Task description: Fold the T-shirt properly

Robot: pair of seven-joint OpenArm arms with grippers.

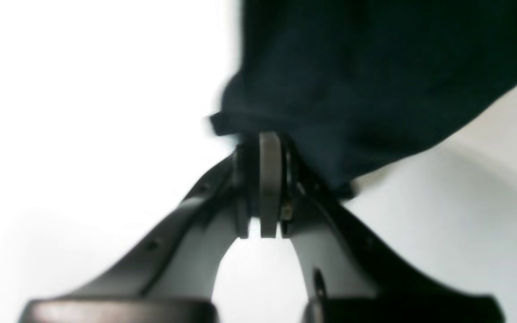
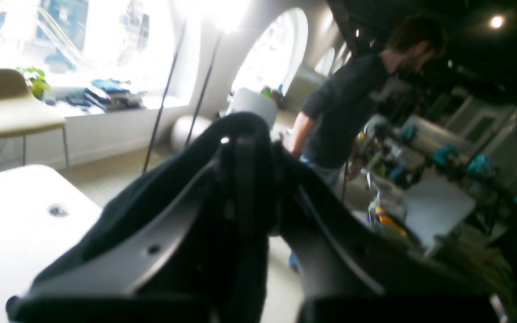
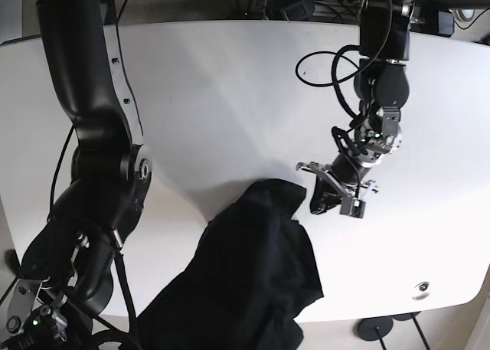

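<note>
Jaws on my left gripper (image 1: 262, 148) are pressed together on nothing, just clear of the dark T-shirt (image 3: 253, 266). On the right gripper (image 2: 245, 148) the jaws also look closed with black cloth draped over and around them, but that wrist view is too dark for me to make out the pinch itself. From the base view the shirt hangs bunched from the white tabletop (image 3: 230, 82) towards the near edge, its lower part cut off, and the right gripper is not visible there.
</note>
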